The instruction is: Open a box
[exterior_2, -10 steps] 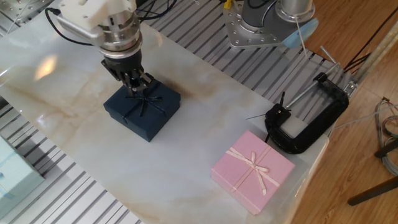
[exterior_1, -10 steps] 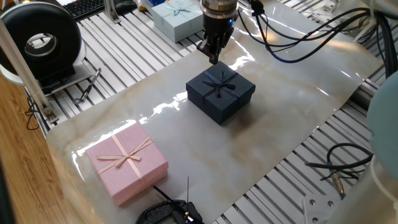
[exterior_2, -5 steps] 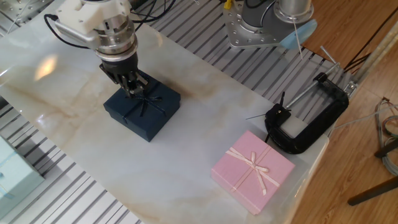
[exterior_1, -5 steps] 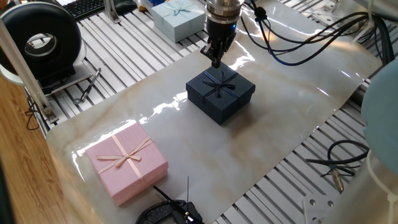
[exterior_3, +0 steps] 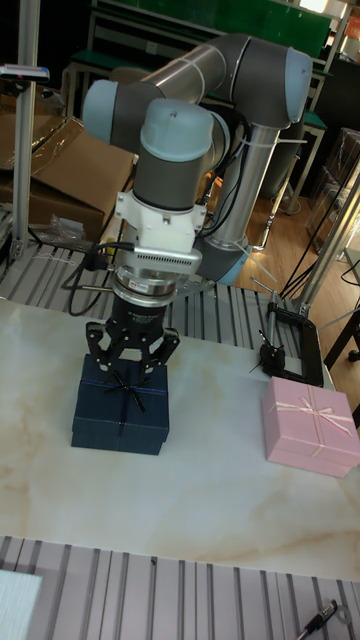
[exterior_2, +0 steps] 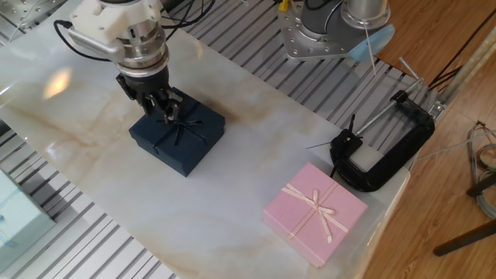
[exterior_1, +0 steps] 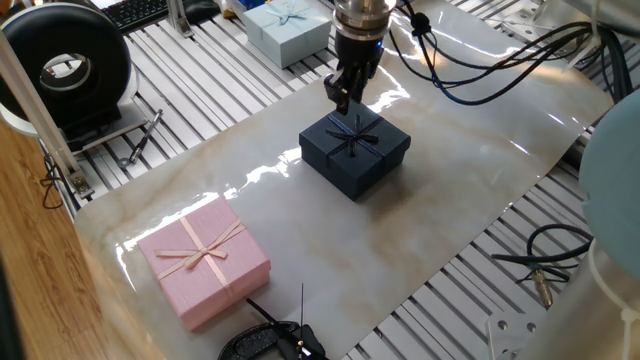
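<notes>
The dark navy box [exterior_1: 362,164] sits closed on the marble sheet, its lid on and a matching bow [exterior_1: 355,137] on top. It also shows in the other fixed view as the box [exterior_2: 183,145] and in the tall view as the box [exterior_3: 120,421]. My gripper [exterior_1: 341,99] hangs just above the lid's far edge, beside the bow. In the tall view the gripper [exterior_3: 132,374] has its fingers spread apart over the lid with nothing between them. The gripper [exterior_2: 159,108] stands over the box's rear edge.
A pink box [exterior_1: 204,259] with a pink bow lies near the front of the sheet. A light blue box [exterior_1: 284,26] stands at the back. A black clamp [exterior_2: 380,151] sits beside the pink box, and cables [exterior_1: 545,266] lie at the right.
The gripper has come down a little toward the box, and its fingers have spread apart. The box has not moved.
</notes>
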`<state>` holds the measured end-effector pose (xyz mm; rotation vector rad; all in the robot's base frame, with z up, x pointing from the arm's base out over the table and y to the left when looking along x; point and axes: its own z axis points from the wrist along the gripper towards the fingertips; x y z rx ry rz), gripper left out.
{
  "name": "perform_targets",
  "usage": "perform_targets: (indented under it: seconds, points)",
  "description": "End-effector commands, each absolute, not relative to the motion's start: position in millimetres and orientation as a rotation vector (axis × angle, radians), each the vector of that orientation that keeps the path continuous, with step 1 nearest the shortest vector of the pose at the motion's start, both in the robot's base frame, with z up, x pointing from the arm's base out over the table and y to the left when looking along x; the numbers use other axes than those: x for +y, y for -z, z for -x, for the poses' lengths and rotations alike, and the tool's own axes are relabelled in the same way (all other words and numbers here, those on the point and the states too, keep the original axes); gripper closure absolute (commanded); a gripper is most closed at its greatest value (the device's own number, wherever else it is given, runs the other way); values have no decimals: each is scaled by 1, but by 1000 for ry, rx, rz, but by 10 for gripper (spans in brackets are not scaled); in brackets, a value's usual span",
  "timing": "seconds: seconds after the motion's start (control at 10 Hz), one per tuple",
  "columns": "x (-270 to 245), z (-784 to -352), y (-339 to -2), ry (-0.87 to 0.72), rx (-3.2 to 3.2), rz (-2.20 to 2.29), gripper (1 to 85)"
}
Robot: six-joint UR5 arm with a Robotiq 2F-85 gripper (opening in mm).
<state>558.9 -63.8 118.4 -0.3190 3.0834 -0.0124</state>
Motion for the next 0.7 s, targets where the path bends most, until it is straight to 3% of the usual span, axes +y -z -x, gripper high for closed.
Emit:
perform_targets:
  seconds: [0.0,0.4,0.6]
  points:
    - [-74,-562,-119,71,3052,507,473]
    - [-82,-539,-120,76,3069,774,487]
    - [-100,-544,-122,185,3020,949,487]
